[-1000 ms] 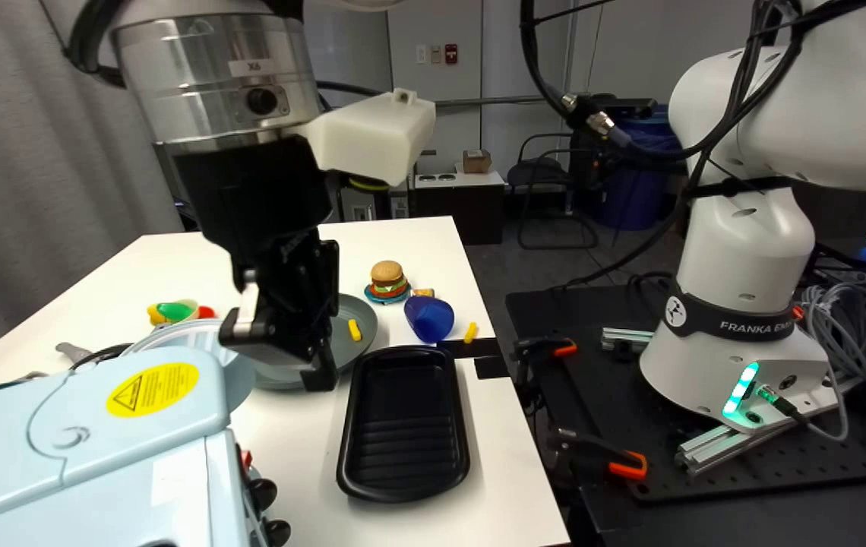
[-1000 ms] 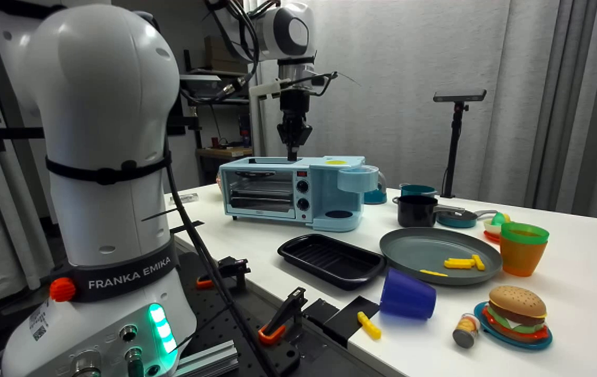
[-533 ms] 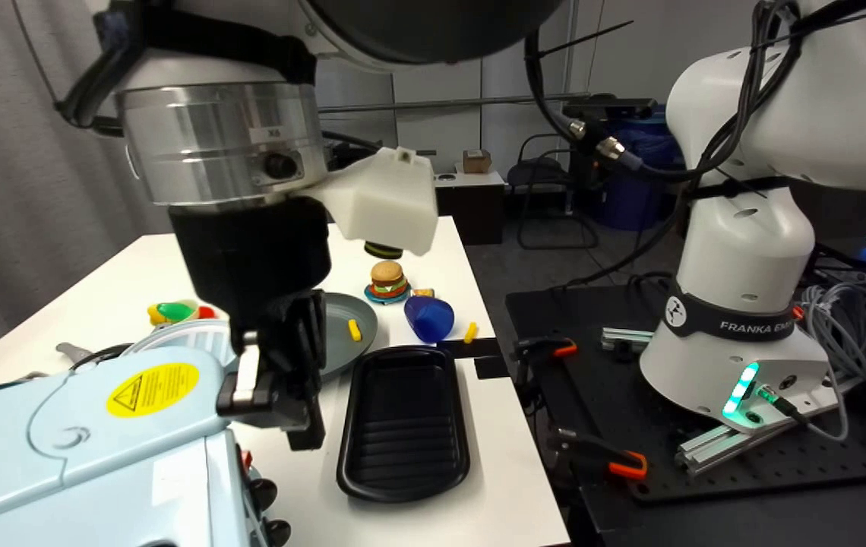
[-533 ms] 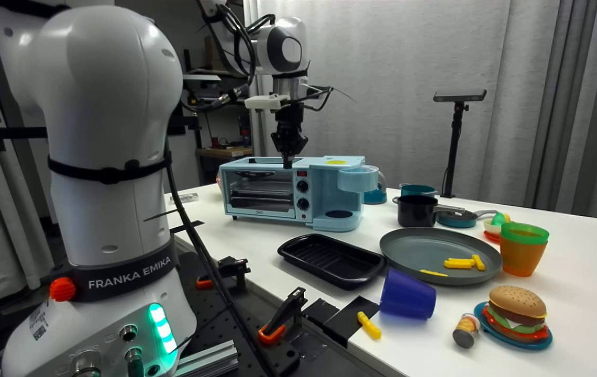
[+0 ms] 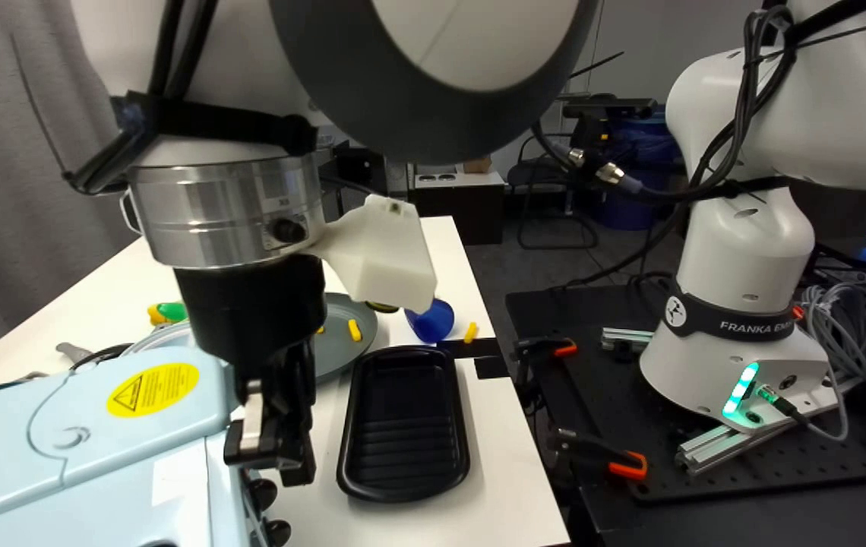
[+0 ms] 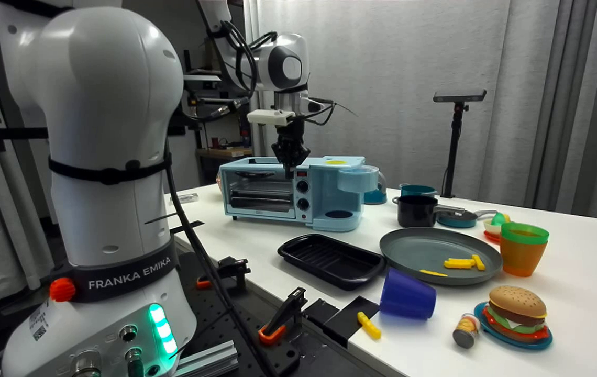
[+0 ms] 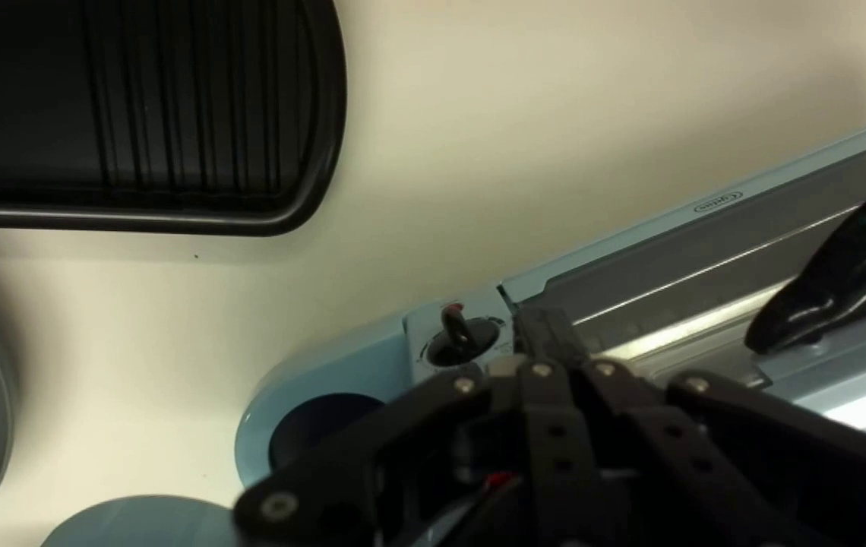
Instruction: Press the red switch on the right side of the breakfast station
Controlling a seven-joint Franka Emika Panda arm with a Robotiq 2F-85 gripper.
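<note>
The light-blue breakfast station [image 6: 323, 191] stands on the table; it also shows in an exterior view [image 5: 99, 471] and the wrist view [image 7: 372, 355]. Its red switch [image 6: 302, 174] sits on the front panel above two black knobs [image 6: 302, 187]. My gripper [image 6: 289, 173] is shut and empty, pointing down in front of the station, with its tips beside the switch on the oven-door side. In an exterior view my gripper [image 5: 296, 475] covers the switch. In the wrist view the closed fingertips [image 7: 551, 330] are near a knob [image 7: 465, 340], and a bit of red [image 7: 499, 479] shows between the gripper links.
A black tray [image 6: 332, 260] lies before the station; it also shows in an exterior view [image 5: 404, 425]. A grey plate [image 6: 440, 256], blue cup [image 6: 407, 295], toy burger [image 6: 517, 311] and black pot [image 6: 416, 210] stand on the table. The station's holder [image 6: 358, 179] juts forward.
My gripper has moved down from above the station's top to the front panel's height. It stays shut. The station and table objects have not moved.
</note>
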